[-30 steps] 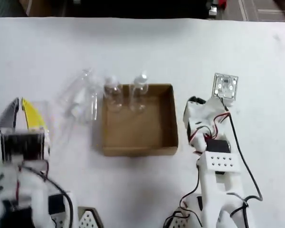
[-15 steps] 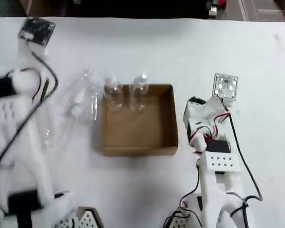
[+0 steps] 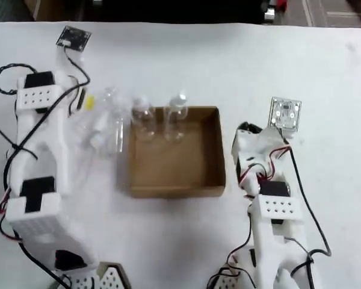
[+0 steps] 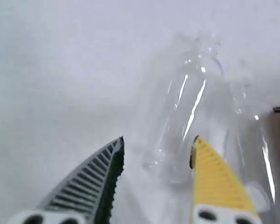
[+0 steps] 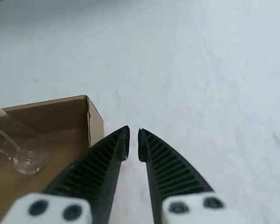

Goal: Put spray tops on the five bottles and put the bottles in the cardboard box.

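Several clear plastic bottles (image 3: 102,123) lie on the white table just left of the cardboard box (image 3: 195,174). Two more clear bottles (image 3: 175,117) stand against the box's far wall. My left gripper (image 4: 157,142) is open, grey finger on one side and yellow finger (image 3: 88,102) on the other, with the base of a lying bottle (image 4: 182,121) between the tips and untouched. A second bottle (image 4: 252,154) lies beside it. My right gripper (image 5: 133,142) is shut and empty, low over the table by the box's corner (image 5: 86,114).
The right arm (image 3: 268,192) stands just right of the box, with cables trailing toward the near edge. The left arm (image 3: 39,150) stretches along the table's left side. Bare white table lies beyond the box and to the far right.
The left arm swung from the near left corner out to the far left, bringing its gripper down by the lying bottles. The right arm, box and bottles stayed put.
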`<action>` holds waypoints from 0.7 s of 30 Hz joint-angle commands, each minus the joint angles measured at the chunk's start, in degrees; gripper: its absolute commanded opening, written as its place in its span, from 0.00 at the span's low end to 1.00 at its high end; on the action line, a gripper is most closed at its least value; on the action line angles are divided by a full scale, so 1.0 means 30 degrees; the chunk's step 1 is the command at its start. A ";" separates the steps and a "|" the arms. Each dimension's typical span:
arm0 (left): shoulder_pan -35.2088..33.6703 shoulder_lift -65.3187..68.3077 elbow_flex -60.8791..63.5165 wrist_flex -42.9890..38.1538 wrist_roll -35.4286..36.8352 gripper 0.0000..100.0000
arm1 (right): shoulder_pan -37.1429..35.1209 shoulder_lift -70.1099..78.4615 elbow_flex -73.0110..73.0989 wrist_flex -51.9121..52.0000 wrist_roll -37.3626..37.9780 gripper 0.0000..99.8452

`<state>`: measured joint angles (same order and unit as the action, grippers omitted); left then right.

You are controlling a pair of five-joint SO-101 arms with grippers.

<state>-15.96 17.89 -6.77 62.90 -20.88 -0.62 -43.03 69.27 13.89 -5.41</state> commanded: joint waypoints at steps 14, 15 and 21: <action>0.1011 0.6256 -0.5978 -0.1788 0.0527 0.23 | -0.0044 -0.0278 -0.0205 -0.0454 0.0059 0.02; 0.1011 0.6637 -0.6388 -0.1407 0.0205 0.23 | -0.0190 -0.0278 -0.0205 -0.0454 0.0088 0.02; 0.0923 0.8630 -0.9436 0.1758 -0.1260 0.23 | -0.1304 -0.0278 -0.0176 -0.0396 0.2344 0.02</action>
<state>-13.85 42.86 -29.63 63.96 -23.43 -2.55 -43.03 69.27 13.71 -2.33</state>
